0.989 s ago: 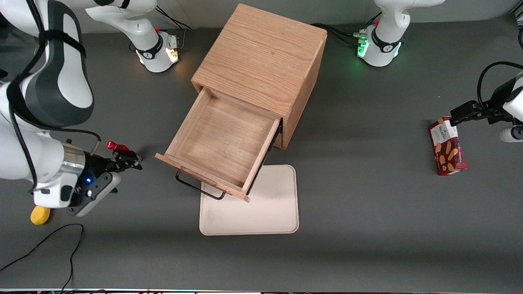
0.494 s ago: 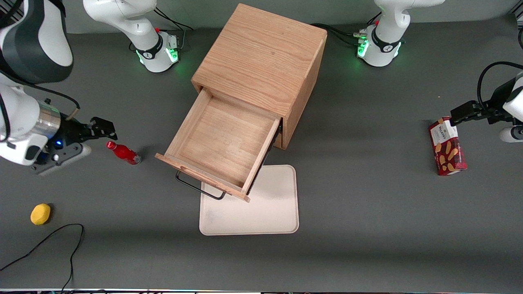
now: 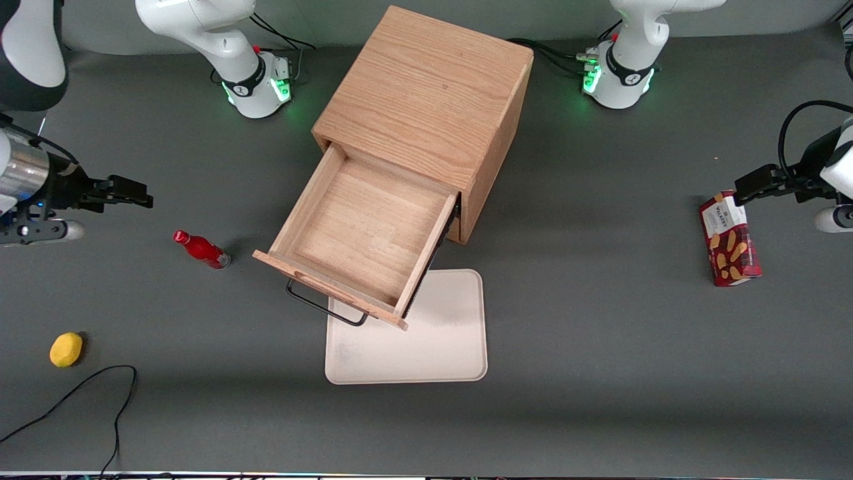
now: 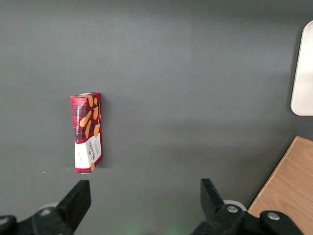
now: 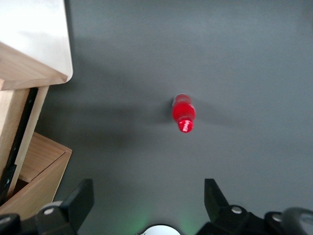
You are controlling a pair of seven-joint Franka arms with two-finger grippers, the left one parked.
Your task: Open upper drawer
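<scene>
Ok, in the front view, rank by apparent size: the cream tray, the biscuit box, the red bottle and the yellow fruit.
1. cream tray
2. biscuit box
3. red bottle
4. yellow fruit, close to the bottle, so unsure.
The gripper hovers above the table.

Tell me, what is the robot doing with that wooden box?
The robot was meant to open the upper drawer of the wooden cabinet, and it stands pulled far out with nothing inside. Its black handle hangs over a cream tray. The gripper is open, holds nothing, and is away toward the working arm's end of the table, above a small red bottle.
</scene>
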